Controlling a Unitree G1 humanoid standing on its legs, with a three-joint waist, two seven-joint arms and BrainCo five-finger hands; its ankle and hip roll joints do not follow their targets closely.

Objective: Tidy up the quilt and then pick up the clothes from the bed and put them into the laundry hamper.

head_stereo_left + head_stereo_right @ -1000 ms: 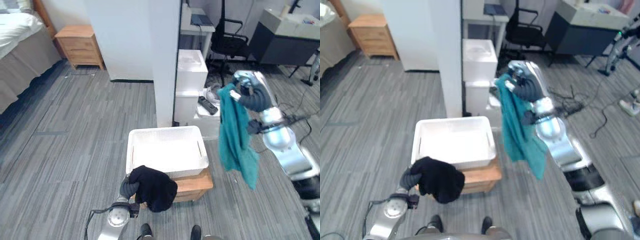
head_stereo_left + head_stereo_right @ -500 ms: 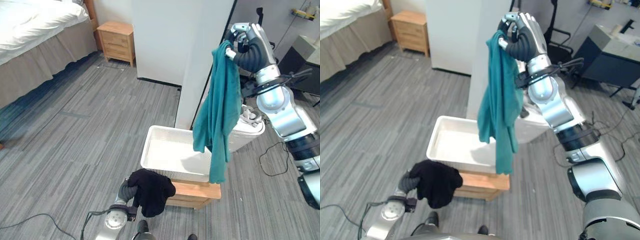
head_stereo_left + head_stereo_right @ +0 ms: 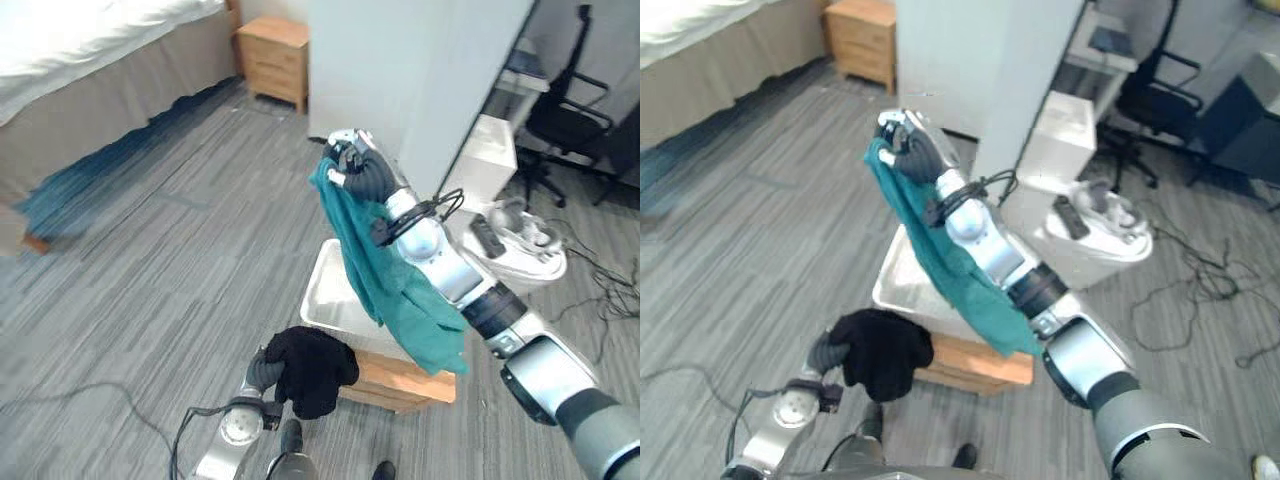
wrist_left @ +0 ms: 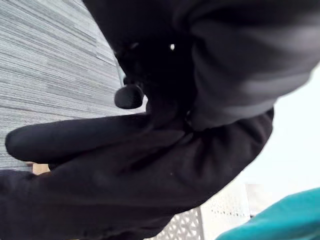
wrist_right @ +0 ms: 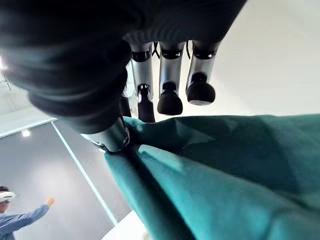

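While left hand (image 3: 262, 368) grips black garment (image 3: 312, 370), right hand (image 3: 358, 178) clutching teal garment (image 3: 385, 275) has swung left across hamper (image 3: 322, 293).

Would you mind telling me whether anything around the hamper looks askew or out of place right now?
The white hamper sits on a low wooden stand, not on the floor. The teal garment hangs from the right hand, trailing along that arm instead of dropping freely into the hamper. The left hand holds the black garment beside the hamper.
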